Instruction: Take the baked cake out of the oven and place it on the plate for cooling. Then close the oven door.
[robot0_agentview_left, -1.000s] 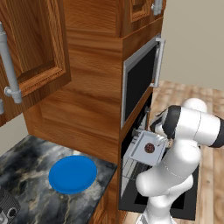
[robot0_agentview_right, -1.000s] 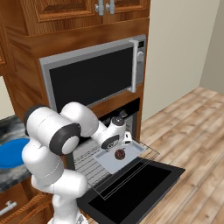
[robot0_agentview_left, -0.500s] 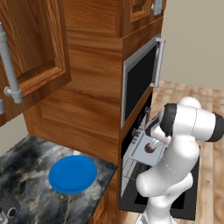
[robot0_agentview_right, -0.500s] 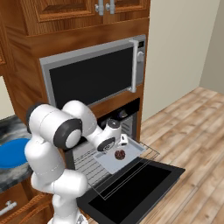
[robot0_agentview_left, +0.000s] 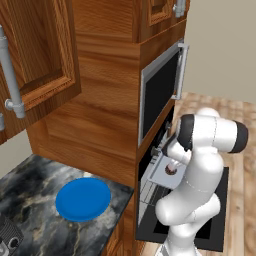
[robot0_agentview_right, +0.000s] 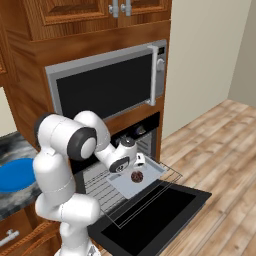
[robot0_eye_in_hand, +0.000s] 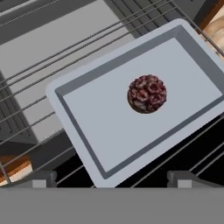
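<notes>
Cake: one, on one grey tray; one blue plate; pincer spread, empty.

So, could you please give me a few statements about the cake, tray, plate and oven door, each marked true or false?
1. The baked cake sits on the grey tray. True.
2. The oven door is closed. False: it hangs open, lying flat.
3. The plate already holds the cake. False: it is bare, on the dark counter.
4. The gripper is above the tray, not holding the cake. True.
5. The tray rests on a pulled-out wire rack. True.
</notes>
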